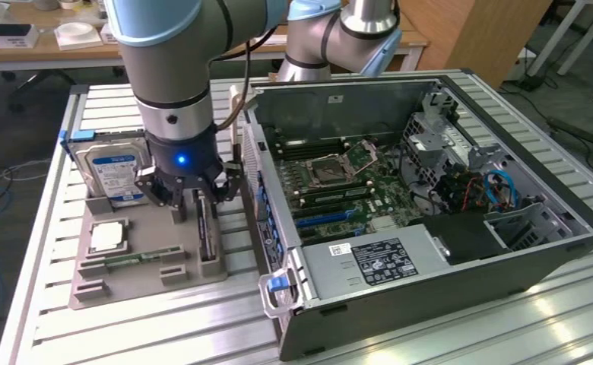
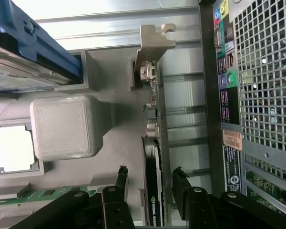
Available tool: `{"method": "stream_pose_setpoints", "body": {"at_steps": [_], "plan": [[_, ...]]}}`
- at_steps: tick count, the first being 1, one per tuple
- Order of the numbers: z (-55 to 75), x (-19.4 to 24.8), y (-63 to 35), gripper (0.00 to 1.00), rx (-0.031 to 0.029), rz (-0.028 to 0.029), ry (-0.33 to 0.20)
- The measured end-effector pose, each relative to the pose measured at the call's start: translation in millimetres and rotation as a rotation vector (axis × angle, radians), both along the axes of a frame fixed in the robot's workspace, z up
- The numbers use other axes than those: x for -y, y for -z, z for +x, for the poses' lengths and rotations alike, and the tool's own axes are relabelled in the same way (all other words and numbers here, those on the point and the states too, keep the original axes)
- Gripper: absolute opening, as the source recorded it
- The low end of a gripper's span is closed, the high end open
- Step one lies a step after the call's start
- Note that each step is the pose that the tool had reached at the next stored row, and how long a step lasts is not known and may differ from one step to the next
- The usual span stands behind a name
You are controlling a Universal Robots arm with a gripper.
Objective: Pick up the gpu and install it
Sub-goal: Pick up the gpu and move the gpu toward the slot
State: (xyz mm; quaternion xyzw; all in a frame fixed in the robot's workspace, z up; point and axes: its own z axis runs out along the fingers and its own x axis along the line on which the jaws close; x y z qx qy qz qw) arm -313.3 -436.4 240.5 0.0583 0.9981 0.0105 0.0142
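We have the table [image 1: 540, 319] carrying an open case [image 1: 429, 312], lid off so the motherboard [image 1: 347, 182] is reachable from above. Just beside the case lies the gray tray [image 1: 144, 281], its slots keeping parts in fixed spots. The arm [image 1: 175, 76] points straight down over the tray. The gpu [image 2: 152, 157] stands on edge in a tray slot, likely so fingers can straddle it. The gripper [image 2: 150, 179] is spread wide, one finger on each side of the gpu, gripping nothing yet. The hard drive [image 1: 109, 167] and CPU [image 1: 107, 236] sit untouched.
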Motion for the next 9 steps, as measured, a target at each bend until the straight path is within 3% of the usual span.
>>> {"method": "stream_pose_setpoints", "body": {"at_steps": [9], "plan": [[1.2,-1.3,13.3,0.50,-0.0001,-0.0001,0.000]]}}
